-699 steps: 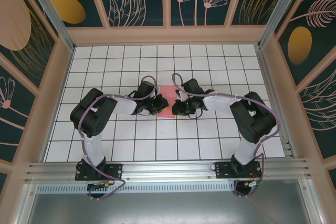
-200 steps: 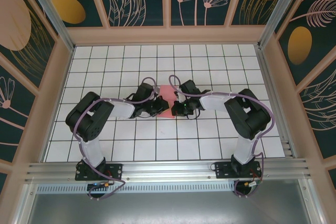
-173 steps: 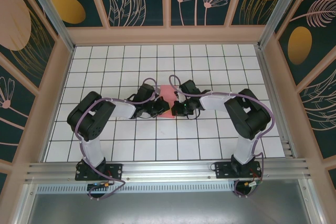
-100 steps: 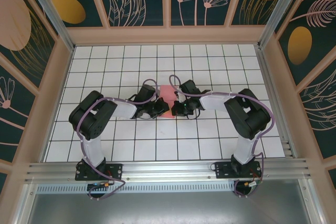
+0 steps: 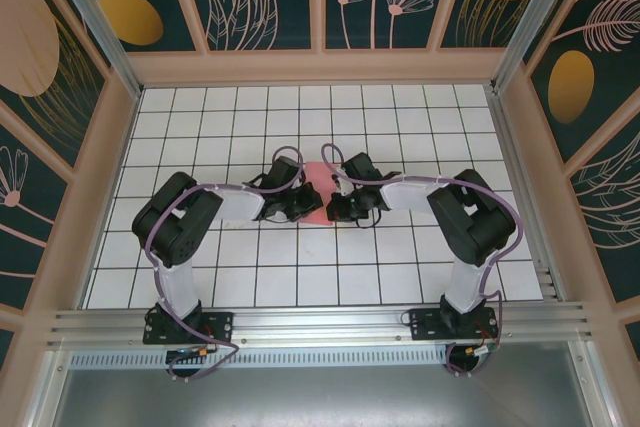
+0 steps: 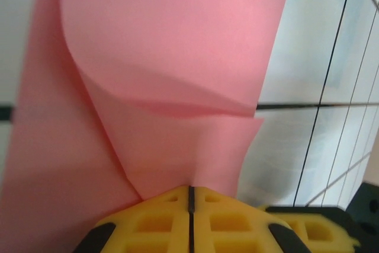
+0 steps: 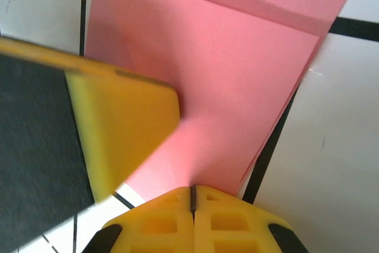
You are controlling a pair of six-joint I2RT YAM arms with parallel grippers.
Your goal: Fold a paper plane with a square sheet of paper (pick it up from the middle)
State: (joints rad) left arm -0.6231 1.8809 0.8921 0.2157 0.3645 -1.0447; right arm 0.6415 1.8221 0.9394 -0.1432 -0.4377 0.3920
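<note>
- Left of centre on the white gridded bench [image 5: 300, 277]: left end effector [image 5: 298, 209], pressed together at the left edge of the square sheet of paper [image 5: 314, 193].
- From the left wrist: left end effector [image 6: 189, 191] closed to a thin seam, with the square sheet of paper [image 6: 166, 57] lying under and ahead of that seam, buckled into a soft curved fold across its middle.
- In the middle, between the two end effectors: salmon-pink, apparently doubled over and narrower than a full square, lying across the black grid lines [image 6: 296, 106], seemingly lifted in part off the bench.
- Judged very light, limp and quick to crease or tear, and likely to slide on the smooth tiles rather than stay put. Best taken with a thin pinch at an edge or along a crease, gently, and never pulled hard from both sides at once.
- Right of centre: right end effector [image 5: 336, 205], likewise pressed together, pinching the opposite edge.
- From the right wrist: right end effector [image 7: 191, 189] closed on the square sheet of paper [image 7: 225, 87], with layered edges showing at its right side and a yellow finger [image 7: 124, 128], probably of the left end effector, touching the sheet from the left.
</note>
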